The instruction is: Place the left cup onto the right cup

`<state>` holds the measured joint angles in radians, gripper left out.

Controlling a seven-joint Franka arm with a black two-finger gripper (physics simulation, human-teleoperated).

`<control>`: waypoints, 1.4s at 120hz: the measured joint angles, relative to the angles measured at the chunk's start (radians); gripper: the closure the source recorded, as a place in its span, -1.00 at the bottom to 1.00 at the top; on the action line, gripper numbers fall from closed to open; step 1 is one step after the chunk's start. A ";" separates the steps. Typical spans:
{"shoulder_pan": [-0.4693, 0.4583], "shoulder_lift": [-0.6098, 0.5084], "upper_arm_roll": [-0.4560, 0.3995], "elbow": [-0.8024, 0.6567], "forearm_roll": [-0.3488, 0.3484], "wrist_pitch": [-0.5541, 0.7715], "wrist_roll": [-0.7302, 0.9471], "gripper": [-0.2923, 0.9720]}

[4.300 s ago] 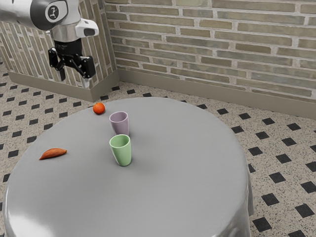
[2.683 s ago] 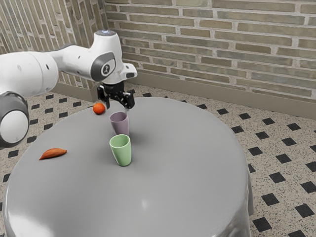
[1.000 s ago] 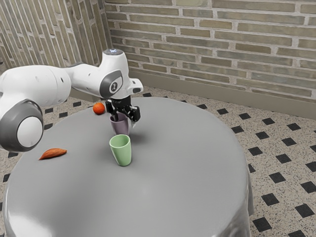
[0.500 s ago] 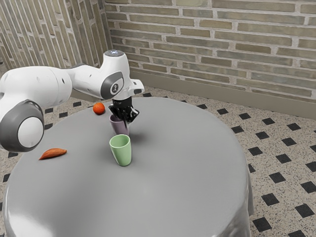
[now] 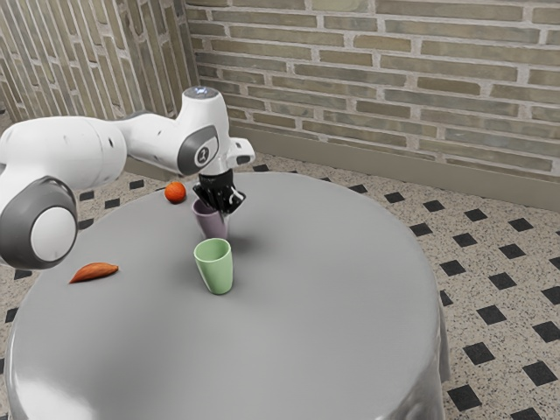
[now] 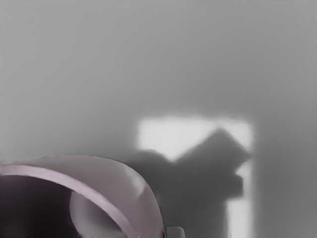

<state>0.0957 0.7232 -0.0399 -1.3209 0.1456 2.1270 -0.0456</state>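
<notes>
Two cups stand upright on the round grey table (image 5: 332, 297). The purple cup (image 5: 210, 226) is the farther one, and the green cup (image 5: 214, 265) stands just in front of it, close but apart. My gripper (image 5: 220, 206) reaches down over the purple cup's rim on the side toward the exterior view's right, its fingers drawn together on the cup's wall. In the wrist view the purple cup's rim (image 6: 99, 198) curves close under my hand, with my hand's shadow on the table (image 6: 148, 59) beside it.
A small orange ball (image 5: 176, 192) lies near the table's far edge, behind the purple cup. An orange-red tapered vegetable (image 5: 94, 272) lies toward the exterior view's left. Brick walls stand behind the table.
My arm came down from high at the upper left to the purple cup. Over the last second the fingers narrowed from spread to drawn together on the cup's rim. The green cup stayed put; the purple cup shifted slightly with my gripper.
</notes>
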 joint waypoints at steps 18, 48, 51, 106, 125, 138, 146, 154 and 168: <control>-0.002 -0.034 0.000 -0.007 0.003 -0.003 -0.002 0.70; -0.023 -0.119 0.000 -0.013 0.002 -0.042 -0.004 0.70; -0.028 -0.130 0.000 -0.014 0.001 -0.050 -0.004 0.70; -0.073 -0.323 -0.004 -0.192 -0.006 -0.119 -0.030 0.70; -0.084 -0.382 -0.005 -0.268 -0.005 -0.124 -0.053 0.70; -0.085 -0.414 -0.011 -0.319 -0.005 -0.125 -0.073 0.70; -0.085 -0.431 -0.012 -0.349 -0.006 -0.126 -0.085 0.70; -0.085 -0.445 -0.013 -0.373 -0.007 -0.127 -0.098 0.70; -0.084 -0.460 -0.025 -0.412 -0.008 -0.125 -0.122 0.70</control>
<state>0.0115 0.2632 -0.0651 -1.7333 0.1379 2.0016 -0.1678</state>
